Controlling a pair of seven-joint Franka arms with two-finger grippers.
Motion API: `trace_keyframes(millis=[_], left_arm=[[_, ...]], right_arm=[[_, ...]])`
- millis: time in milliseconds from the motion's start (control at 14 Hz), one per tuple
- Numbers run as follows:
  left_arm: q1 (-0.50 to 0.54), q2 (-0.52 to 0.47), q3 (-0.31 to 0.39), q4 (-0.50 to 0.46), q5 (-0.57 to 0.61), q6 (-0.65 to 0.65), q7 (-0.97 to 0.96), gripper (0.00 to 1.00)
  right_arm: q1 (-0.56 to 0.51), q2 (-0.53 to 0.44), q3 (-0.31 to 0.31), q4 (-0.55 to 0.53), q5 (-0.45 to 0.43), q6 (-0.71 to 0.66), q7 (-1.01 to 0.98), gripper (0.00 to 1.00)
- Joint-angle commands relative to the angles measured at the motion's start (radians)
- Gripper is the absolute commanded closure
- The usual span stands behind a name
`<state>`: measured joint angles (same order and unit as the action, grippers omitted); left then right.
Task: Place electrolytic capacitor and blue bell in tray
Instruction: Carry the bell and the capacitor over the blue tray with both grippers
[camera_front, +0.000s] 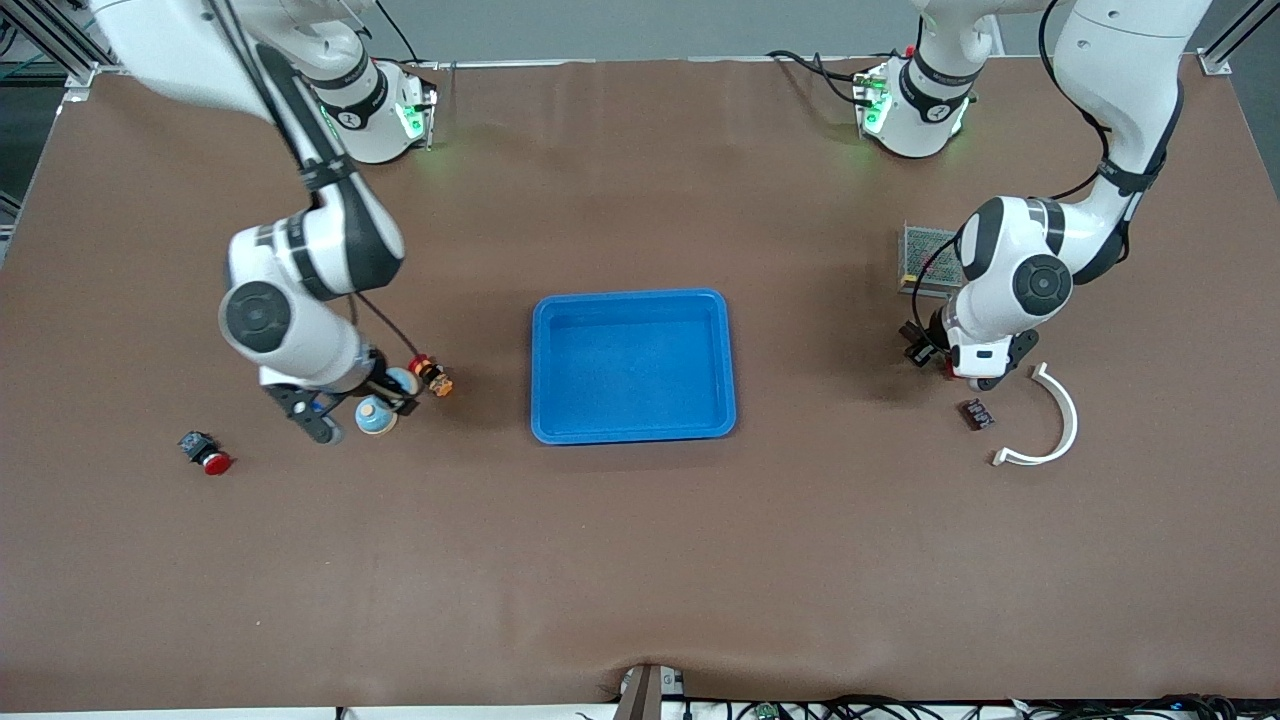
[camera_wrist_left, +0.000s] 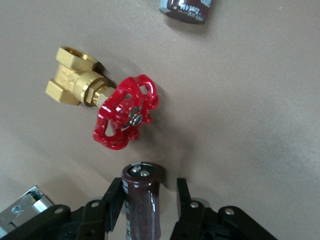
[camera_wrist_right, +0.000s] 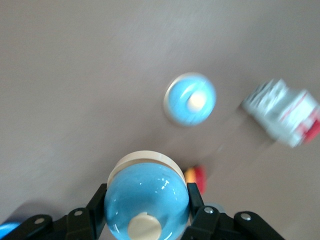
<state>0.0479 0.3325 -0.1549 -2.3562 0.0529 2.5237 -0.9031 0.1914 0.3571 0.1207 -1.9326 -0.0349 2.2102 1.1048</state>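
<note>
The bright blue tray (camera_front: 633, 298) lies mid-table with nothing in it. My left gripper (camera_front: 925, 348) is low over the table toward the left arm's end. In the left wrist view a dark brown electrolytic capacitor (camera_wrist_left: 142, 200) stands between the left gripper's (camera_wrist_left: 148, 186) fingers; one finger touches it and the other stands apart. My right gripper (camera_wrist_right: 147, 195) is shut on a blue bell (camera_wrist_right: 145, 200) with a cream knob. A second blue bell (camera_wrist_right: 190, 99) sits on the table. In the front view one bell (camera_front: 375, 415) and another bell (camera_front: 403, 380) show by my right gripper (camera_front: 388, 398).
A brass valve with a red handwheel (camera_wrist_left: 125, 117) lies close to the left gripper. Another capacitor (camera_front: 978, 413), a white curved piece (camera_front: 1060, 420) and a perforated metal box (camera_front: 925, 258) lie nearby. An orange-red part (camera_front: 433, 377) and a red push button (camera_front: 205, 452) lie near the bells.
</note>
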Motion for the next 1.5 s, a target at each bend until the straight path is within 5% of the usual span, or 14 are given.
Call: trace_keyframes(millis=[0,143,214,570,926,1425], left_arm=[[0.004,0.013,-0.003,-0.002,0.013,0.029,-0.013,0.74],[0.004,0.007,-0.005,0.002,0.013,0.029,-0.013,0.98],[0.004,0.003,-0.005,0.005,0.013,0.029,-0.014,1.00],[-0.005,-0.047,-0.017,0.011,0.013,0.001,-0.017,1.00],[-0.006,-0.061,-0.144,0.084,0.013,-0.094,-0.183,1.00],[-0.011,-0.059,-0.304,0.144,0.013,-0.126,-0.375,1.00]], right_arm=[[0.077,-0.004,-0.013,0.032,0.006,-0.007,0.177,1.00],[0.135,0.022,-0.012,0.064,0.012,-0.003,0.289,1.00],[0.161,0.039,-0.013,0.082,0.030,0.014,0.344,1.00],[0.259,0.144,-0.015,0.118,0.066,0.170,0.569,1.00],[0.322,0.289,-0.024,0.244,0.049,0.180,0.681,1.00],[0.338,0.345,-0.026,0.274,0.038,0.189,0.681,1.00]])
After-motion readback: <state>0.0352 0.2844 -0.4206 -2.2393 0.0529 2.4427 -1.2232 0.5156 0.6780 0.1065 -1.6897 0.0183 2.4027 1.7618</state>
